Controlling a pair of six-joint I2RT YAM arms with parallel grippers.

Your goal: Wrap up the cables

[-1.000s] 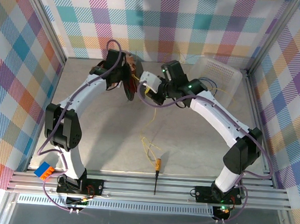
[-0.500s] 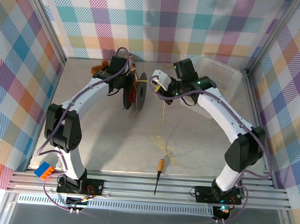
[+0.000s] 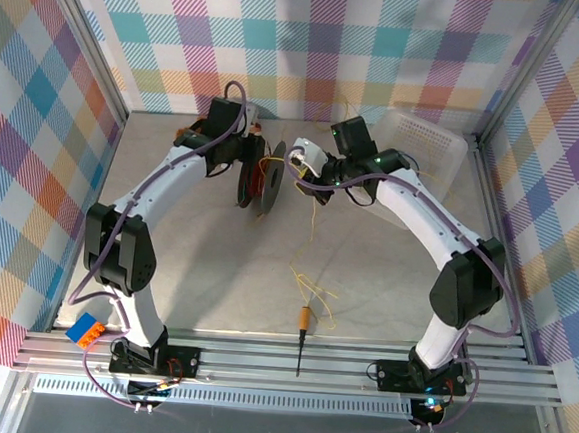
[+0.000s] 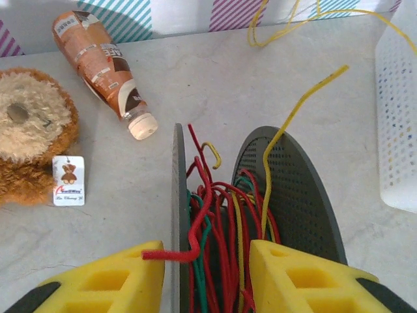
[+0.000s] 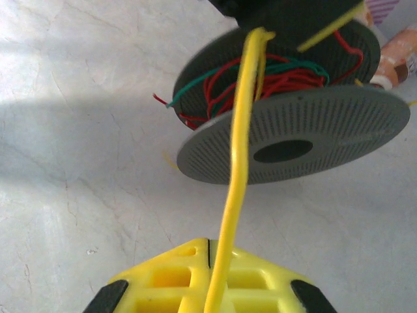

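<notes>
Here, the right gripper (image 5: 210, 255) is clamped on a thin yellow cable (image 5: 236, 163). A yellow strand with a loose end sticks up from a grey perforated plastic spool (image 5: 352, 124) wound with red and green wire. The left gripper (image 4: 207, 264) has its yellow foam fingers (image 4: 98, 283) parted, with 1 spool flange and the tangled core in the gap; whether they touch it cannot be told. Loose yellow cable loops (image 3: 314, 284) lie on the grey table (image 3: 196, 259), well away from the spool on its arm-base side, beside an amber-handled screwdriver (image 3: 304, 330). Beyond the spool lie a brown drink bottle (image 4: 98, 59) and a brown plush toy (image 4: 29, 130).
</notes>
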